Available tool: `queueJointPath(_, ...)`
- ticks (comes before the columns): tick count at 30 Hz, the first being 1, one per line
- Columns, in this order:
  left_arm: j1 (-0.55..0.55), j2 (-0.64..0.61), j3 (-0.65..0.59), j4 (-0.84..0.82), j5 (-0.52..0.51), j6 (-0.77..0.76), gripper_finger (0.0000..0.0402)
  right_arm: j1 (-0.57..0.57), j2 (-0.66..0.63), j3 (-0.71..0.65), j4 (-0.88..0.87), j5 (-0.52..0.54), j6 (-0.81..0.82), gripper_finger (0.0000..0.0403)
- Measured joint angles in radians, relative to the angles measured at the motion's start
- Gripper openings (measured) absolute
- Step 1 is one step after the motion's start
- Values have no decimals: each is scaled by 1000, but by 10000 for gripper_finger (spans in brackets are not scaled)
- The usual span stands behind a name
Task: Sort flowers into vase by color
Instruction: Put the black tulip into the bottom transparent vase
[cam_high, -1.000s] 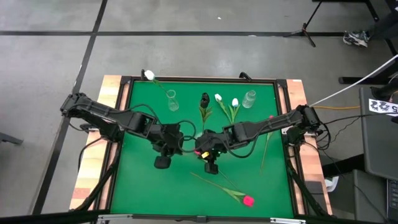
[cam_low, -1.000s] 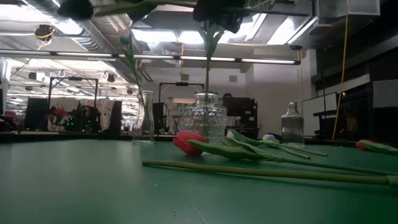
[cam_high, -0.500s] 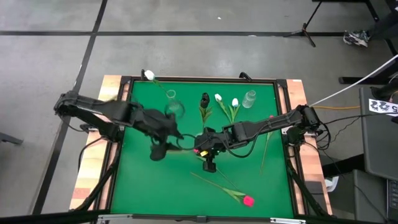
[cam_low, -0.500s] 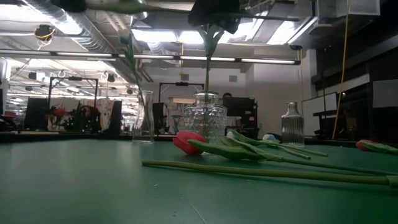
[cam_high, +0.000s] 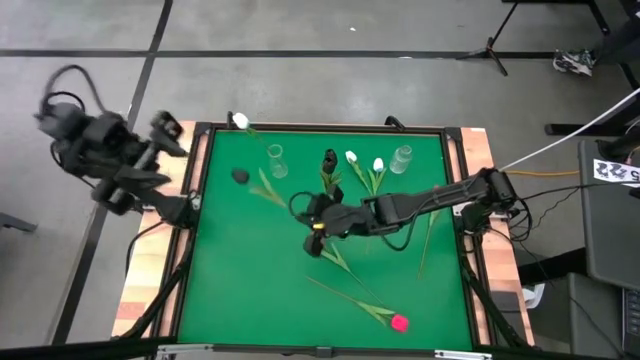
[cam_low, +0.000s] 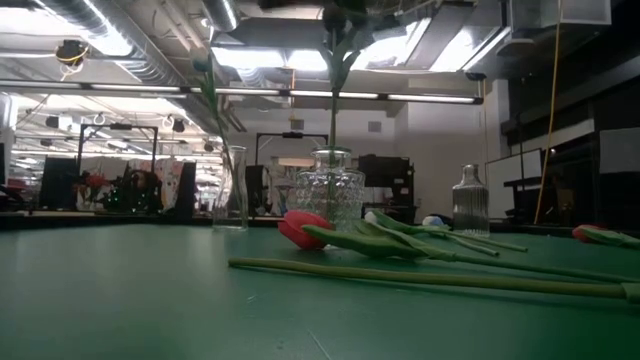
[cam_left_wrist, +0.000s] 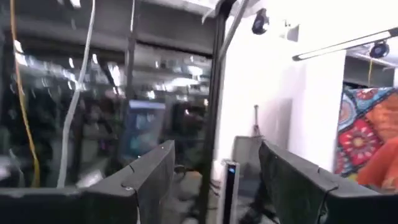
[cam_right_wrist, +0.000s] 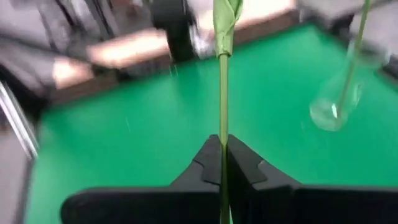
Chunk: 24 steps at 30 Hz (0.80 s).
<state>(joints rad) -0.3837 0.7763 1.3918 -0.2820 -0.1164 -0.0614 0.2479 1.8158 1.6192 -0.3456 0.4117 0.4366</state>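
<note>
Green stem pinched tight between two dark fingers: the right pincer (cam_right_wrist: 221, 163) is clenched on a tulip stem (cam_right_wrist: 222, 93), which runs straight out ahead of it in the right wrist view. From above, this right pincer (cam_high: 318, 222) sits over the middle of the green table (cam_high: 240, 290), and the black tulip (cam_high: 240, 175) lies out toward the table's left side, its leafy stem trailing back toward the pincer.

On the table stand three clear vases: a left vase (cam_high: 276, 160) holding a white tulip (cam_high: 240, 121) that leans out over the table's corner, a middle vase (cam_high: 329, 160) with a dark bud in it, and a right vase (cam_high: 401, 158). Two white tulips (cam_high: 364, 161) lie between the middle and right vases. A pink-red tulip (cam_high: 399, 322) lies near the front edge, its stem pointing back toward the centre; in the low view a pink-red tulip head (cam_low: 300, 228) rests on the table in front of the middle vase (cam_low: 331, 190).

The left pincer (cam_left_wrist: 214, 180) is well off the table, beyond its left edge, fingers spread apart and grasping nothing, aimed out into the room.
</note>
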Motion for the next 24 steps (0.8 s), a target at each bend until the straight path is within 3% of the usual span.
queueJointPath(4, -52, -48, -85, 27, -111, 81, 231, -14, -49, 0, 127, 7, -48, 1)
queueJointPath(10, -46, -8, -291, 195, -239, 82, 221, -28, -129, 0, 284, 4, -147, 1)
queueJointPath(17, 26, 98, -444, 577, -248, 85, 218, -26, -169, 24, 300, 5, -231, 1)
queueJointPath(24, 104, 212, -452, 628, -236, -8, 221, -26, -169, 32, 307, 6, -260, 1)
